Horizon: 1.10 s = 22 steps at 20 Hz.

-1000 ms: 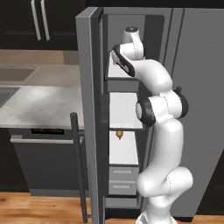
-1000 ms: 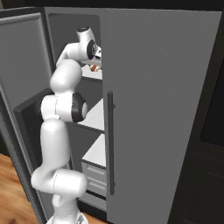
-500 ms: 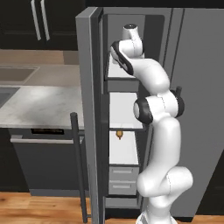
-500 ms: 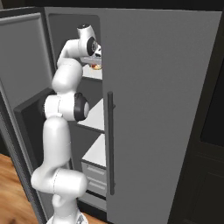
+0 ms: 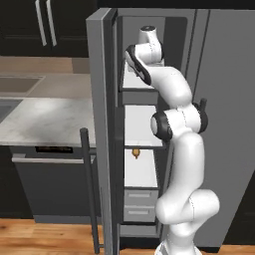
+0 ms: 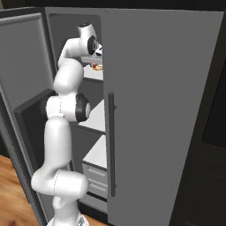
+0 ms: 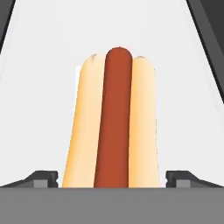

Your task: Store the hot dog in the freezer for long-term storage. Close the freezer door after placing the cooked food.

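Your arm has reached deeper onto the top shelf (image 7: 39,87); fingers (image 7: 43,178) spread beside the hot dog (image 7: 114,122), seemingly released. Next, the freezer door (image 5: 102,124).

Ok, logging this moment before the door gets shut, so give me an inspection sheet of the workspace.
Surface: white upper freezer shelf, hot dog on it.
Job's things: tan bun with red sausage lies between the tool's fingertips; tall grey freezer door open.
Clutter: tiny orange-brown item on a lower shelf.
Grippers: tool open, fingertips apart from the bun.
Cables: nothing seen.
Surroundings: grey stone counter, black cabinets.
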Motion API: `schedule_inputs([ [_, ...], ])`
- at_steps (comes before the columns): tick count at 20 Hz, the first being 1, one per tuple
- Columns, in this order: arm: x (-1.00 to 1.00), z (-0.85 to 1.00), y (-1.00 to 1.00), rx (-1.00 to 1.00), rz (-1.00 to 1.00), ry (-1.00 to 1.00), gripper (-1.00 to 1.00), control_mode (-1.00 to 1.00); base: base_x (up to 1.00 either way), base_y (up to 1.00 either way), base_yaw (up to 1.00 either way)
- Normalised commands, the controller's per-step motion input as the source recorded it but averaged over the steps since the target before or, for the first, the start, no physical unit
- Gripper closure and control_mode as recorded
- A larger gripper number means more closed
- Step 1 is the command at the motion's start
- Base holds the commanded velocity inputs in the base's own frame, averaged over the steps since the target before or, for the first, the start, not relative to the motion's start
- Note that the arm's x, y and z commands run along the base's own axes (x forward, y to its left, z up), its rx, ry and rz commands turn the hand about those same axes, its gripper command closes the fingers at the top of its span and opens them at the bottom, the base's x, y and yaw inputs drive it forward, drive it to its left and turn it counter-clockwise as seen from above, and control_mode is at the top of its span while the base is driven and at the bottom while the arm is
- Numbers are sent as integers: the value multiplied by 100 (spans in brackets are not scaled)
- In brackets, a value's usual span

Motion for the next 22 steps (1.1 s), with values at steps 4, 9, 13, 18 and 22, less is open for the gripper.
schedule_inputs([
  [4, -1, 0, 0, 0, 0, -8, -100, -100, 0, 0, 0],
  [9, -16, 0, 0, -1, 0, -25, -100, -100, 0, 0, 0],
  [13, -21, 0, 0, 0, 0, -18, -100, -100, 0, 0, 0],
  [18, -36, -1, 0, 0, 0, -1, -100, -100, 0, 0, 0],
  [22, -40, -2, 0, 0, 0, -1, -100, -100, 0, 0, 0],
])
